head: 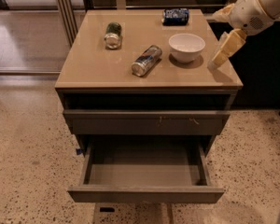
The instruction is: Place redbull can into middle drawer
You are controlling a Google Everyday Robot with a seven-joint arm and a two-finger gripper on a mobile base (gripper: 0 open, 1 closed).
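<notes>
- Middle drawer point(144, 193): pulled open, floor bare, below the front edge of the tabletop point(93, 73).
- Gripper point(222, 54): hangs over the tabletop's right edge, just beside the white bowl point(187, 45). Nothing is visible in it. It is released.
- Redbull can point(147, 59): lies on its side mid-tabletop, left of my gripper, with the bowl between. Its long axis runs diagonally, 1 shiny end facing front-left.

End effector point(220, 56) hovers at the right edge of the tabletop point(102, 71), white bowl point(187, 46) between it and redbull can point(147, 59).
</notes>
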